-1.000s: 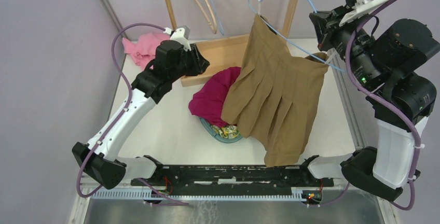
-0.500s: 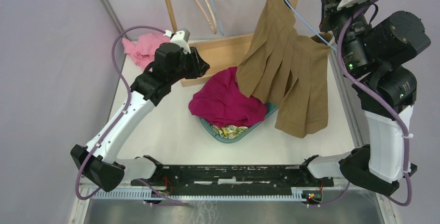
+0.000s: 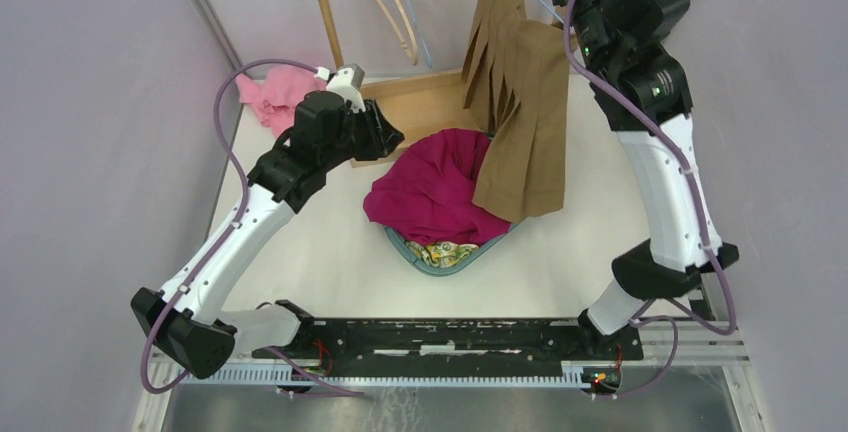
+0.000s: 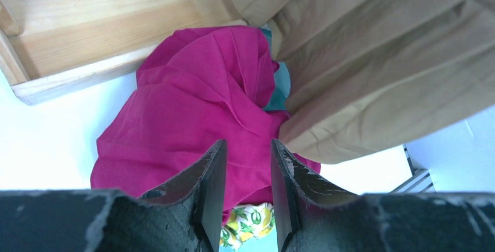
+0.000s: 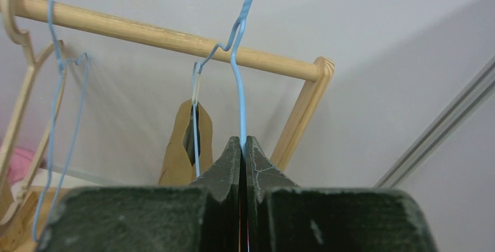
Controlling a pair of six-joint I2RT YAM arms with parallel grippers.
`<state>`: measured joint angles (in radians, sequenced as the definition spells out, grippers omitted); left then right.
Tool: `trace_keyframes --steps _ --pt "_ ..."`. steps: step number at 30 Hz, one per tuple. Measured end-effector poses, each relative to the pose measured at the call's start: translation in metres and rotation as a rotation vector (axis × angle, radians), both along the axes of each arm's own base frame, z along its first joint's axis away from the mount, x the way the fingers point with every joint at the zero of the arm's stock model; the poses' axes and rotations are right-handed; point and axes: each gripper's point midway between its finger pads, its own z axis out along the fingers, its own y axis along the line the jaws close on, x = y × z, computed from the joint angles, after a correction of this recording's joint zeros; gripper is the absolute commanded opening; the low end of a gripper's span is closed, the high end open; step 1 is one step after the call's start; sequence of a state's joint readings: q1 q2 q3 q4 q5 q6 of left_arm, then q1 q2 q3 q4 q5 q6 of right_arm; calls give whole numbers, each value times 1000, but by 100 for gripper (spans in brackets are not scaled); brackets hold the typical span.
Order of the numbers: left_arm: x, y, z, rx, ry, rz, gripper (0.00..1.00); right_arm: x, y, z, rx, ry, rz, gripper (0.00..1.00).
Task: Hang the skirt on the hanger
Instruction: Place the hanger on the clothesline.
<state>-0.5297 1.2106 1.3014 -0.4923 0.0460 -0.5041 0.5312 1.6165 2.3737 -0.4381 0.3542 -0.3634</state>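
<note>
OK, right gripper (image 5: 242,141) is up high at the far edge of the table (image 3: 330,252), fingers pressed together on the wire of a blue wire hanger (image 5: 236,88), no gap showing. The wire's twisted neck crosses in front of the wooden rail (image 5: 152,33); can't tell if the hook sits on it. The tan pleated skirt (image 3: 520,102) hangs from that hanger w/ pleats falling straight down. Its hem is over the right side of the teal basket (image 3: 402,248), overlapping the magenta garment (image 3: 435,192); can't tell if they touch.

Left gripper (image 4: 248,144) hovers above the magenta garment, fingers apart w/ nothing btwn them.

Basket sits approx mid-table and also holds a yellow-green patterned cloth (image 3: 440,251) under the magenta one. The rack's wooden base (image 3: 420,102) lies along the far edge and a pink cloth (image 3: 272,92) sits in the far-left corner. A wooden hanger (image 5: 17,106) and a second blue wire hanger (image 5: 58,88) are at the rail's left end.
</note>
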Motion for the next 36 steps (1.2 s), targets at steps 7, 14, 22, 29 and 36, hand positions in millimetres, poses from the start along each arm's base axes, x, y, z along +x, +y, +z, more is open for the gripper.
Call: trace_keyframes --steps 7,14,22,29,36 --pt "-5 1 -12 9 22 -8 40 75 -34 -21 112 50 -33 1" --pt "-6 2 -16 13 28 -7 40 117 -46 -43 193 92 17 1" --pt "-7 2 -24 20 40 -7 40 167 -40 -84 253 155 84 1" --pt "-6 2 -26 21 40 -6 40 190 -38 -103 288 177 117 1" --pt "-3 1 -31 27 50 -5 40 192 -39 -113 291 190 128 1"
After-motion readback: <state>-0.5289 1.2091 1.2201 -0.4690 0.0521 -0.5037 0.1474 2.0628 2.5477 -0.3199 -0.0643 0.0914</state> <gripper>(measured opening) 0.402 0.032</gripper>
